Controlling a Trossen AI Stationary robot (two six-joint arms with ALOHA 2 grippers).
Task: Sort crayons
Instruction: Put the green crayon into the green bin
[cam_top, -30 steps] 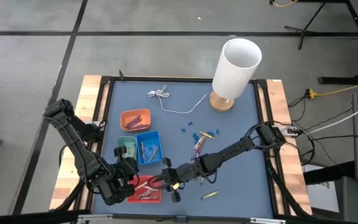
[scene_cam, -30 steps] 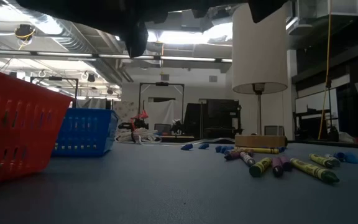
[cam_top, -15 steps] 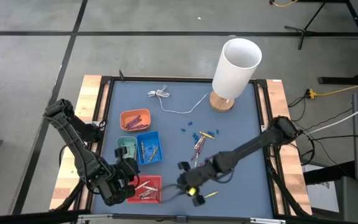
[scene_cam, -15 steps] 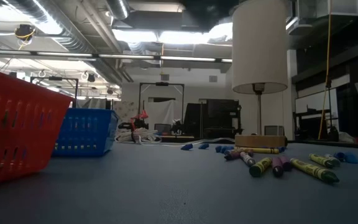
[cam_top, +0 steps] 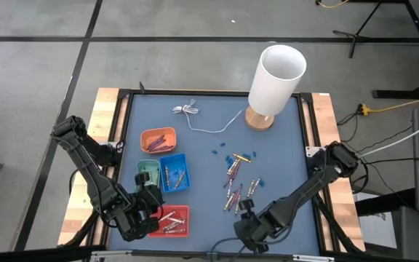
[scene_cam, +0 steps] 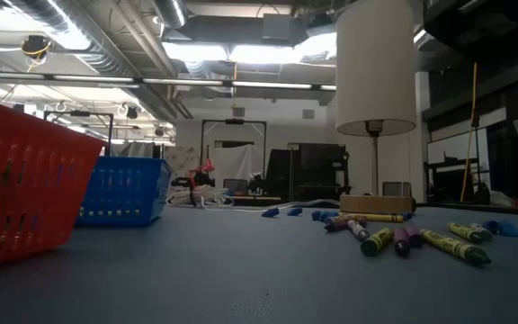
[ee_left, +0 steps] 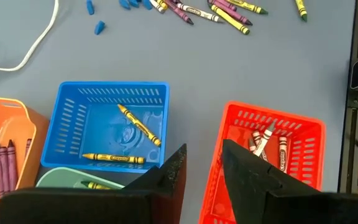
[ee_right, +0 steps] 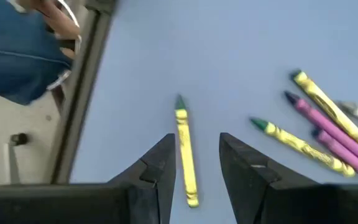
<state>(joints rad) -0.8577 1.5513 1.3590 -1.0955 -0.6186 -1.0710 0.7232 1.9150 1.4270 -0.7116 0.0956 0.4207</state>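
The right gripper [ee_right: 194, 165] is hanging over the near edge of the table [cam_top: 282, 138], with its two fingers [ee_right: 157, 168] apart and a lone green crayon [ee_right: 185, 158] lying lengthwise in the gap between them. The fingers are not yet touching it. The step in hand appears to be the pick-up of this crayon. To do it well, the gripper should be coming straight down with the stick centred between the pads, closing across its width near the middle, so it is not rolling or tipping out. The crayon is lying near the table's frame, so the descent needs care on that side.

The left gripper [ee_left: 201, 168] is waiting above the trays, fingers parted and holding nothing. Below it, the blue tray [ee_left: 114, 124] is holding yellow crayons, the red tray [ee_left: 269, 149] pink and whitish ones, the orange tray [ee_left: 5, 149] purple ones. A green tray [cam_top: 148, 169] is standing beside the blue one. By colour, the green crayon looks to belong in the green tray.

The loose crayons [cam_top: 237, 185] are lying scattered mid-table, well apart from the trays, below the lamp [cam_top: 273, 80].

Wrappers are showing dark printing, and the word Crayola is readable in the left wrist view.
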